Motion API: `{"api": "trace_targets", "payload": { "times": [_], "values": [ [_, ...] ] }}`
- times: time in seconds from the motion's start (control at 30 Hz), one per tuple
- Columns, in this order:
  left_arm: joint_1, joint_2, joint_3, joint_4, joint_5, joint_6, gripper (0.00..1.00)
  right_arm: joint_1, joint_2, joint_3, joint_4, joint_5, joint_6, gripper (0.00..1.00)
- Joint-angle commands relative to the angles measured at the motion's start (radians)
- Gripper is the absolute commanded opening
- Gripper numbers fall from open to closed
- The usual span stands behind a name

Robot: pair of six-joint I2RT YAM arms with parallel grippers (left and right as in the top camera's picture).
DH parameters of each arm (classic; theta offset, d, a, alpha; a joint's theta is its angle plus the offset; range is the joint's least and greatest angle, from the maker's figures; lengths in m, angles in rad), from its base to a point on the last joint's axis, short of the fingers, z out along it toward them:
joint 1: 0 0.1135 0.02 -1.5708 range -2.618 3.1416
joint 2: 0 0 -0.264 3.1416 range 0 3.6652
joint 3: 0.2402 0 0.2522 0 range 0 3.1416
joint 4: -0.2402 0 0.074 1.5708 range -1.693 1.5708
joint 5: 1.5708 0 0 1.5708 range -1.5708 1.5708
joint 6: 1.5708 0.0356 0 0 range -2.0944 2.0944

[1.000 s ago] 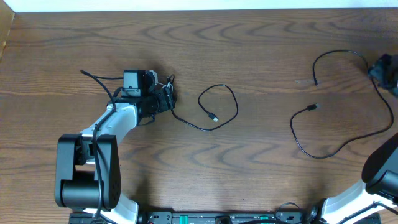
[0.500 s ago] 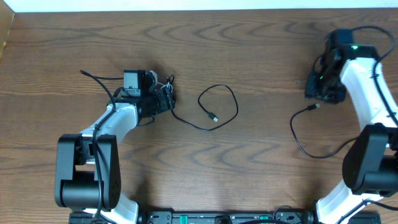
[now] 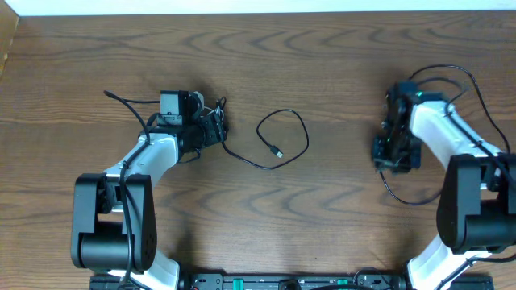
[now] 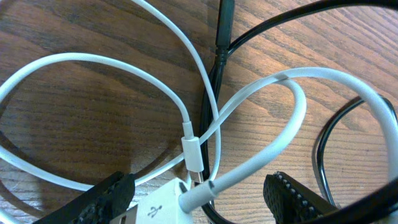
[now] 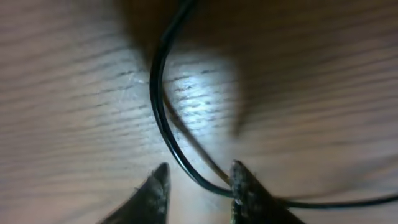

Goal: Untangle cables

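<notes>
My left gripper (image 3: 218,129) sits over a knot of white cable (image 4: 112,62) and black cable (image 4: 217,68). It stands open (image 4: 199,183), and the white cable's USB plug (image 4: 155,205) lies between its fingers, close to the left one. From the knot the black cable loops to the table's middle (image 3: 302,129) and ends in a small plug (image 3: 277,152). On the right lies a separate black cable (image 3: 403,196). My right gripper (image 3: 395,157) is down over it. Its fingertips are close together (image 5: 199,169), with that cable (image 5: 155,93) running between them against the right finger (image 5: 249,193).
A thick black robot wire (image 3: 121,101) sticks out behind the left arm. The right arm's own wires (image 3: 451,76) arc above its wrist. The table's far edge (image 3: 258,12) meets a white wall, and a wooden rim (image 3: 8,40) stands at the far left.
The right arm swung in from the far right edge and came down over the right-hand black cable, its jaws narrowing around it. The left arm and the knot have not moved.
</notes>
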Motion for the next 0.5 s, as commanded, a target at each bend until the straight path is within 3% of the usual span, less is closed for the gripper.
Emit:
{"api": "trace_targets", "payload": {
  "times": [0.0, 0.13, 0.47],
  "values": [
    [0.002, -0.011, -0.007, -0.005, -0.013, 0.005, 0.72, 0.009, 0.003, -0.065, 0.087, 0.009, -0.009, 0.2],
    [0.002, -0.011, -0.007, -0.008, -0.013, 0.005, 0.72, 0.008, 0.003, -0.115, 0.217, 0.01, -0.009, 0.01],
    [0.002, -0.011, -0.007, -0.008, -0.018, 0.005, 0.72, 0.007, 0.003, -0.157, 0.771, 0.266, -0.033, 0.01]
  ]
}}
